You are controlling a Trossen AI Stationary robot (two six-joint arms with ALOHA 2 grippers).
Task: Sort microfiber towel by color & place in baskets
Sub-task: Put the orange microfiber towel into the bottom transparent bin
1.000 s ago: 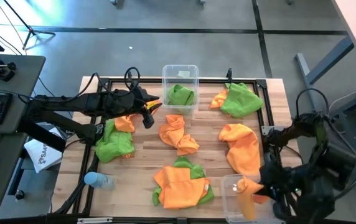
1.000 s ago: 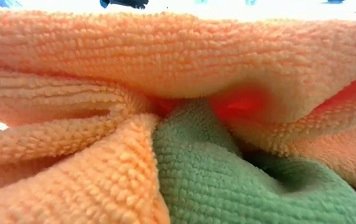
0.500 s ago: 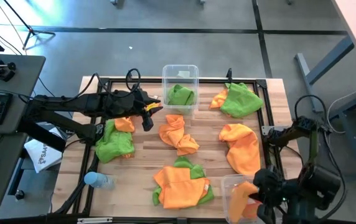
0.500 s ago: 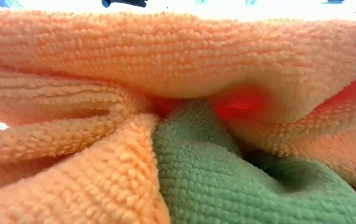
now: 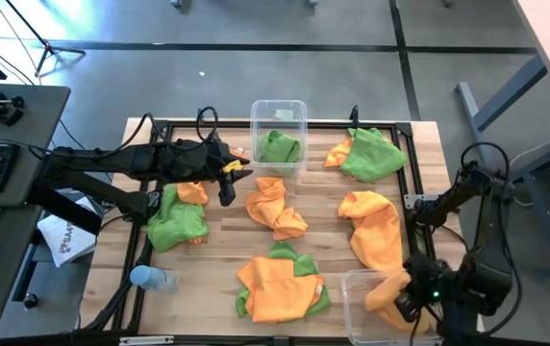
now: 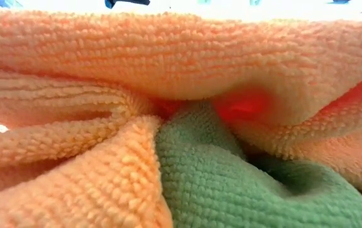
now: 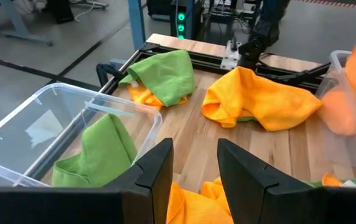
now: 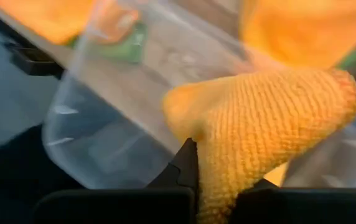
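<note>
Orange and lime green microfiber towels lie in bunches on the wooden table. My right gripper (image 5: 405, 300) is shut on an orange towel (image 5: 387, 288) over the clear basket (image 5: 348, 309) at the near right corner. The far basket (image 5: 278, 108) holds a green towel (image 5: 279, 147). My left gripper (image 5: 229, 179) hovers open above the table, left of the far basket, with nothing between its fingers (image 7: 159, 167). Loose bunches: orange at the centre (image 5: 275, 207), orange at the right (image 5: 373, 229), green on orange at the far right (image 5: 369, 154), green with orange at the left (image 5: 179, 216). My right gripper pinches a bunched fold of the orange towel (image 8: 210, 177) between its two fingers, coming from above and pointing steeply down. The towel bulges out past the fingertips (image 8: 271, 106) and hangs into the open top of the clear basket (image 8: 97, 118).
An orange towel over a green one (image 5: 280, 288) lies at the near middle, close against the low camera (image 6: 181, 114), which sees nothing else. A blue-capped bottle (image 5: 150, 279) lies at the near left. A black frame (image 5: 160, 123) runs round the table.
My right gripper has come down toward the near right basket and rolled about its own axis, still shut on the orange towel. The towel, which hung above the basket's rim, now sits lower, in the basket's opening.
</note>
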